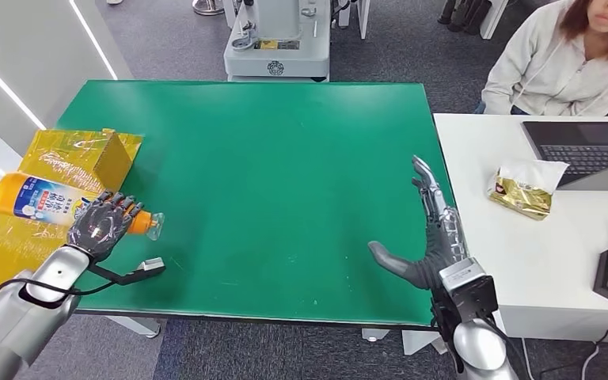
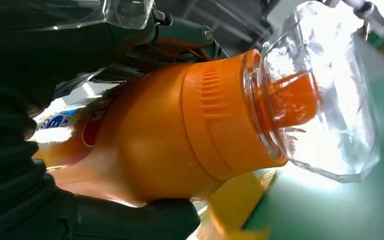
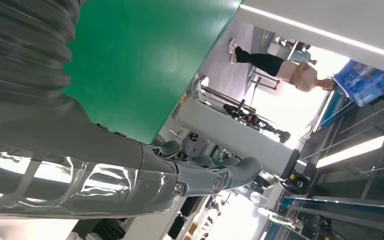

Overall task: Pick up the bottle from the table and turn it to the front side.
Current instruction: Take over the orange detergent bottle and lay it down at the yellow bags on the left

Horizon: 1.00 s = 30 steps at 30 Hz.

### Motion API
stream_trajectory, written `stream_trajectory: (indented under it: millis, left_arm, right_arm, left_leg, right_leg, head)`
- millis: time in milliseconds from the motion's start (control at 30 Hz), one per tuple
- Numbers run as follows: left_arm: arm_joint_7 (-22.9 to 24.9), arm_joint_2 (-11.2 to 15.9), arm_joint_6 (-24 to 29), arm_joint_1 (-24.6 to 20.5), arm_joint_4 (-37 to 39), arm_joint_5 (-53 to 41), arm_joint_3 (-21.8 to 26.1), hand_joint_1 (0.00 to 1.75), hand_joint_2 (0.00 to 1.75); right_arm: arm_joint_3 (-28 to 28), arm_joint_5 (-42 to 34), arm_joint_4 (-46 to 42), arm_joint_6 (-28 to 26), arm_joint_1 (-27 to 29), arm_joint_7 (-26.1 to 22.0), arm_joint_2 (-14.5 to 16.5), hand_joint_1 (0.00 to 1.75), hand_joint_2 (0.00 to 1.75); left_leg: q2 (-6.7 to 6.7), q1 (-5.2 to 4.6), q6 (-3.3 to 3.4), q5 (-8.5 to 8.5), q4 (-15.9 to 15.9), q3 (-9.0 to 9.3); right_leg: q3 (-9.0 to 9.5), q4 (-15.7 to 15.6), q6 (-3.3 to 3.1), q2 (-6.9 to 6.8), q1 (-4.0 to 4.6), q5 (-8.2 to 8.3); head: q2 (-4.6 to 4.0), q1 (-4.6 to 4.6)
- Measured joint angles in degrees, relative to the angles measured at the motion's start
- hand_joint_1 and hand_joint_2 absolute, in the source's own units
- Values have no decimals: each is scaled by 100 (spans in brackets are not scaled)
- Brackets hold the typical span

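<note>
Green table (image 1: 285,198) is our landmark: at its left edge lies a crinkled yellow sheet (image 1: 16,245), and above that sheet the bottle (image 1: 36,198) is held on its side, its clear cap (image 1: 152,226) reaching over the green. Our left hand (image 1: 103,226) is wrapped around the orange shoulder just behind the cap; in the left wrist view the thumb (image 2: 145,217) presses under the bottle's body (image 2: 145,145). Our right hand (image 1: 427,237) hovers near the table's right edge, fingers spread, holding nothing. We judge the bottle to be stiff plastic, smooth and likely slippery, moderately heavy if full. The tapering shoulder may slide, so the wider labelled middle looks the safer hold, and the brittle-looking cap should bear no load.
</note>
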Motion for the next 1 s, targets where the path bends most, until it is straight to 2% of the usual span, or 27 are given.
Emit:
stream_trajectory:
  millis: [267,367,600,1000]
  left_arm:
    - [-664,-216,-263,-16,517,691,557,175,175]
    - [-710,-283,-269,-72,682,710,706,175,175]
    - [-914,-386,-250,-217,954,767,864,175,175]
    - [-1104,-548,-77,-333,1129,723,874,175,175]
  right_arm:
    - [2,-14,2,2,-2,-13,4,0,175]
    - [2,-32,4,8,17,-48,4,0,175]
    - [8,-68,63,68,3,-81,4,0,175]
    - [16,-114,72,68,2,-122,4,0,175]
  left_leg:
    - [-1,-1,0,0,0,-1]
    - [-1,-1,0,0,0,-1]
    - [-2,0,0,0,0,0]
    - [-2,-1,0,0,1,-1]
  right_leg:
    - [-1,-1,0,-1,0,0]
    - [-1,-1,0,-1,0,0]
    - [-1,-1,0,-1,0,0]
    - [-1,-1,0,-1,0,0]
  head:
    - [0,0]
    - [0,1]
    - [0,-1]
    - [0,0]
